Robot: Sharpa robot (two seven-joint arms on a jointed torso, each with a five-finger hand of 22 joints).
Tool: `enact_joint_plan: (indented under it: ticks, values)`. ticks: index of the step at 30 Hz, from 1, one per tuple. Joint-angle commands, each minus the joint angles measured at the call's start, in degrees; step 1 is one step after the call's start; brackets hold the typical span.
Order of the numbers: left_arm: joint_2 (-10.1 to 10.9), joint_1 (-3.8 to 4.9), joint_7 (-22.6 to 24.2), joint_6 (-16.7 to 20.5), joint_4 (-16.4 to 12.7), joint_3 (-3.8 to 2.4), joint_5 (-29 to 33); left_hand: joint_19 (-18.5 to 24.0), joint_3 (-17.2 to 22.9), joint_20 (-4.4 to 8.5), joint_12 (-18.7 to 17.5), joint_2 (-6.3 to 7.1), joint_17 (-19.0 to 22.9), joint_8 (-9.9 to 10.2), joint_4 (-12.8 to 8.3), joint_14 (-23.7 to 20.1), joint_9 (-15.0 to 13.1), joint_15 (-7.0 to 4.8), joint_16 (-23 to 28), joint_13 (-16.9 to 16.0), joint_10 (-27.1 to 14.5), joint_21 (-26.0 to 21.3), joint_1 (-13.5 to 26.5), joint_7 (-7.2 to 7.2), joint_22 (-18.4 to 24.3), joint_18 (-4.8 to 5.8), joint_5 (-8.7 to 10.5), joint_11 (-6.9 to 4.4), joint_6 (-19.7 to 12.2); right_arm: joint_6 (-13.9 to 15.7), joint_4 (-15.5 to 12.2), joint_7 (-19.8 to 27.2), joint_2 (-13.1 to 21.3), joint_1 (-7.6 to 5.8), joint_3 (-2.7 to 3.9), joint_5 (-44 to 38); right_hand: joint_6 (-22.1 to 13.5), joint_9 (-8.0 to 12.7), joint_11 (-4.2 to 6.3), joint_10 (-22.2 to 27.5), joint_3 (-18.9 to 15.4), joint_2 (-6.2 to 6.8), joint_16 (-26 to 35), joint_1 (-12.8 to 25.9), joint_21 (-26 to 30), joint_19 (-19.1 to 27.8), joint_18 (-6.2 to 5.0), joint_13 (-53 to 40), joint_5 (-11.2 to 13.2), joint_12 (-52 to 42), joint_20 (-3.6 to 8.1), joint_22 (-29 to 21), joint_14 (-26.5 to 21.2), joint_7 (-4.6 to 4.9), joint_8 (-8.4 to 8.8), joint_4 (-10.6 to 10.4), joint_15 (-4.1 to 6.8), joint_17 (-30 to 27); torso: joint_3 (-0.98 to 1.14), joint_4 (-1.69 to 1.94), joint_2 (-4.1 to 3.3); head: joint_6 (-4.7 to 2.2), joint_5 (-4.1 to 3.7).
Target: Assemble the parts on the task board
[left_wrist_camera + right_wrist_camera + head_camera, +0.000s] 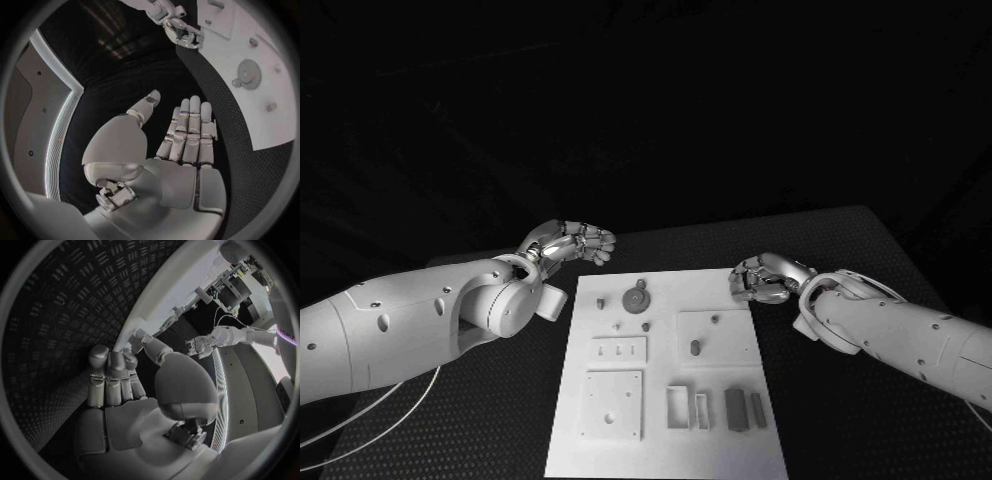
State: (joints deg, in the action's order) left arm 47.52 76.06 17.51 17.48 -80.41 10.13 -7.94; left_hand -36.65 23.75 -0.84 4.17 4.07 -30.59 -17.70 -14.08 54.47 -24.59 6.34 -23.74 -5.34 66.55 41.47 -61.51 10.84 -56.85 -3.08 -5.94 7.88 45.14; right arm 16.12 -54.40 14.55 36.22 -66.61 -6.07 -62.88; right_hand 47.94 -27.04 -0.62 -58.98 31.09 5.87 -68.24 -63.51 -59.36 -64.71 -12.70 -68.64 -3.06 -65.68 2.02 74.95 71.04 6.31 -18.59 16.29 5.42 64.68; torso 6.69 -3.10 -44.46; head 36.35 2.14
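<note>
The white task board point(661, 455) lies in the middle of the black table. On it are a round grey disc point(638, 298), small pegs point(602, 302), flat square plates point(613, 403) and dark upright bars point(736, 408) near the front. My left hand point(570, 242) hovers off the board's far left corner. In the left wrist view the left hand point(181, 135) has straight fingers, the thumb apart, and nothing in it. My right hand point(766, 278) is at the board's far right edge. In the right wrist view the right hand point(125, 375) is empty, its fingertips close to the board point(162, 300).
Black textured table point(862, 250) surrounds the board on all sides. A white cable point(387, 410) loops under my left arm at the near left. The left wrist view shows the disc point(248, 74) and my right hand point(181, 32) across the board.
</note>
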Motion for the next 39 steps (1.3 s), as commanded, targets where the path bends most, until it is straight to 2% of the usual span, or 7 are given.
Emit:
enact_joint_plan:
  ticks: [1, 12, 23, 39]
  values:
    - [-0.11, 0.05, 0.50, -0.64, -0.15, -0.07, -0.23, 0.13, -0.05, -0.09, -0.18, 0.10, -0.06, 0.22, -0.39, 0.02, -0.08, 0.30, 0.34, 0.06, 0.04, 0.35, 0.72, 0.39, 0.04, -1.13, 0.33, 0.07, -0.05, -1.20, -0.01, 0.25, -0.08, 0.18, -0.06, -0.08, 5.78, -0.10, -0.33, 3.28, 0.34, -0.57, -0.21, -0.18, -0.20, 0.35, -2.30, 0.05, 0.27, -0.26, -0.11, 1.00, -0.17, 0.96, -0.27, -0.03, -0.21, 0.10, -0.01, -0.01, -0.02, 0.08, 0.06]
    - [-0.05, 0.05, 0.38, -0.60, -0.11, -0.08, -0.24, 0.14, -0.02, -0.09, -0.19, 0.12, -0.08, 0.24, -0.43, 0.02, -0.08, 0.30, 0.36, 0.07, 0.01, 0.37, 0.78, 0.41, 0.04, -1.13, 0.37, 0.09, -0.10, -1.37, 0.01, 0.05, -0.12, 0.18, -0.06, -0.70, 6.97, -0.22, -0.03, 3.25, 0.92, -1.19, -0.21, -0.40, -0.33, 0.42, -2.30, 0.14, 0.27, -0.34, -0.13, 0.97, -0.19, 0.60, -0.72, -0.06, 0.06, 0.19, 0.01, -0.06, -0.01, 0.21, 0.16]
    - [-0.14, 0.05, 0.36, -0.67, 0.02, -0.08, -0.25, 0.15, 0.02, -0.09, -0.20, 0.12, -0.10, 0.25, -0.47, 0.01, -0.08, 0.31, 0.37, 0.08, -0.02, 0.38, 0.82, 0.41, 0.04, -1.13, 0.41, 0.09, -0.12, -1.53, -0.04, -0.57, -0.30, 0.21, -0.06, -1.07, 10.60, -1.53, 1.20, 2.35, 3.84, -1.94, -0.35, -0.70, -0.86, -0.07, -2.30, 0.44, 0.27, -0.68, -0.13, 0.90, 0.34, -0.74, -2.71, -0.64, 1.17, 0.33, 0.03, -0.07, -0.03, 0.33, 0.15]
    - [-0.11, 0.05, 0.22, -0.66, -0.02, -0.08, -0.30, 0.17, 0.09, -0.09, -0.23, 0.15, -0.13, 0.28, -0.56, -0.01, -0.08, 0.31, 0.40, 0.09, -0.08, 0.39, 0.85, 0.44, 0.04, -1.13, 0.45, 0.10, -0.19, -0.26, -0.18, -1.15, -0.34, 0.30, -0.06, -1.07, 11.59, -2.70, 1.71, 2.05, 5.09, -1.47, -0.31, -0.21, -1.06, -0.27, -2.30, 0.55, 0.28, -0.79, -0.07, 0.81, 0.59, -1.27, -3.75, -0.75, 1.65, 0.37, 0.01, -0.01, -0.02, 0.44, 0.00]
